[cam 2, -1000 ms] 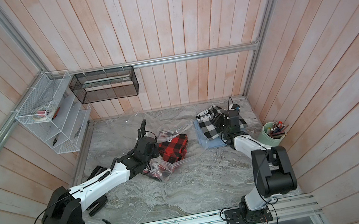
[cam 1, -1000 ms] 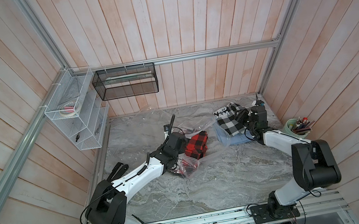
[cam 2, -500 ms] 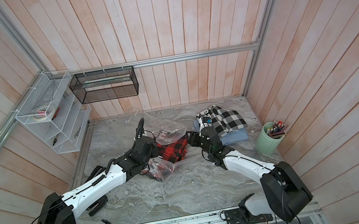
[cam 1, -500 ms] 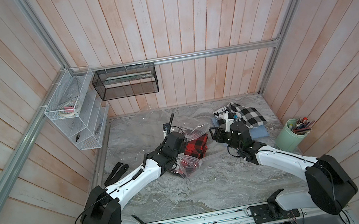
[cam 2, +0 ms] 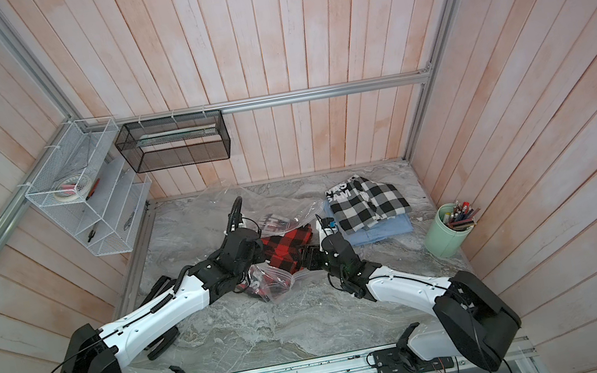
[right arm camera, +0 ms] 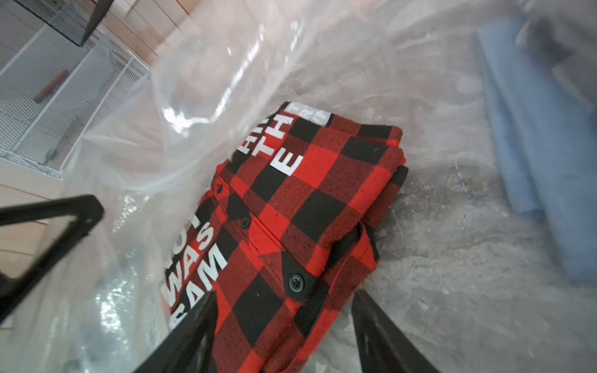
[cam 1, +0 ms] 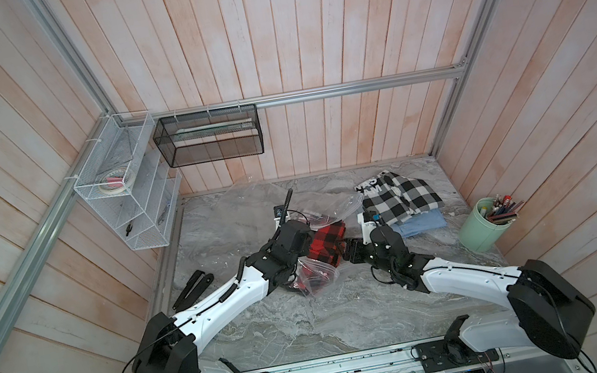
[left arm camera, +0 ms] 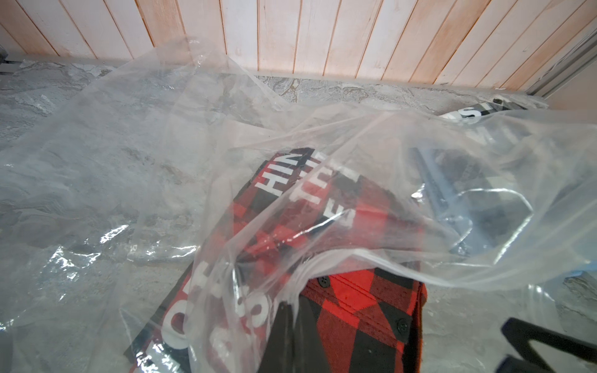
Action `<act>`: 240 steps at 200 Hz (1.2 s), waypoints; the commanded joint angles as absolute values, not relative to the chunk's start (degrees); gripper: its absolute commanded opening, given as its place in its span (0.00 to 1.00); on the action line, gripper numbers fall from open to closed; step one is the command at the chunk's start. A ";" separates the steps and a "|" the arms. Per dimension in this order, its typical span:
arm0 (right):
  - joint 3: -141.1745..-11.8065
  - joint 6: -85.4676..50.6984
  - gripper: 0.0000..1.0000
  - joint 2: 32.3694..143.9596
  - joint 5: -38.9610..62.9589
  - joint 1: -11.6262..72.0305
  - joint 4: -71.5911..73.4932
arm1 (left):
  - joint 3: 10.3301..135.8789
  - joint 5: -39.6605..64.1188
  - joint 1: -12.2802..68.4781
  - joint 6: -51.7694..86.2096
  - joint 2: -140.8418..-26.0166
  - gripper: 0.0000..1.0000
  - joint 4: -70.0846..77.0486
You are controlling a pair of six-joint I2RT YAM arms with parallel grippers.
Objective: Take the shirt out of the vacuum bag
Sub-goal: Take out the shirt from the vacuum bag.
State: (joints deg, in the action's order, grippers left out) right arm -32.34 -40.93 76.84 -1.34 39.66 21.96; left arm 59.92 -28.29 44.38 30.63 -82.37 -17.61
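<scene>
A folded red-and-black plaid shirt (cam 1: 328, 241) (cam 2: 285, 248) (right arm camera: 307, 193) with white lettering lies mid-table. Its far part is under the clear vacuum bag (cam 1: 326, 205) (cam 2: 285, 214) (left arm camera: 290, 129); its near corner (left arm camera: 361, 310) sticks out of the bag's mouth. My left gripper (cam 1: 310, 246) (cam 2: 261, 254) (left arm camera: 287, 306) is shut on the bag's plastic edge and holds it up over the shirt. From the right, my right gripper (cam 1: 345, 251) (cam 2: 302, 256) (right arm camera: 284, 294) is open, one finger on each side of the shirt's near corner.
A black-and-white plaid shirt (cam 1: 398, 196) lies on folded blue cloth (cam 1: 422, 224) at the back right. A green cup of pens (cam 1: 483, 225) stands by the right wall. Crumpled clear plastic with red showing through (cam 1: 315, 278) lies under my left wrist. A white wire shelf (cam 1: 128, 198) hangs on the left wall.
My right arm has swung from the black-and-white shirt pile leftward to the red shirt, jaws a little wider. My left gripper has kept its hold on the bag.
</scene>
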 commanded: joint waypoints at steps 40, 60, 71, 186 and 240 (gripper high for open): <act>-31.80 -44.78 0.69 86.84 4.38 39.83 27.81 | 62.98 -30.67 45.88 30.14 -81.02 0.00 -19.29; -31.56 -45.92 0.69 88.23 5.41 39.82 29.07 | 62.77 -30.75 46.04 30.06 -81.19 0.00 -19.24; -31.47 -46.69 0.70 89.40 6.32 39.84 30.36 | 62.63 -30.74 46.10 30.26 -81.45 0.00 -19.08; -31.16 -51.41 0.68 91.24 6.42 39.99 41.38 | 61.28 -30.52 47.09 31.63 -82.90 0.00 -18.56; -33.15 -51.31 0.68 90.81 6.14 39.91 40.22 | 60.82 -30.32 47.11 32.08 -83.32 0.00 -18.42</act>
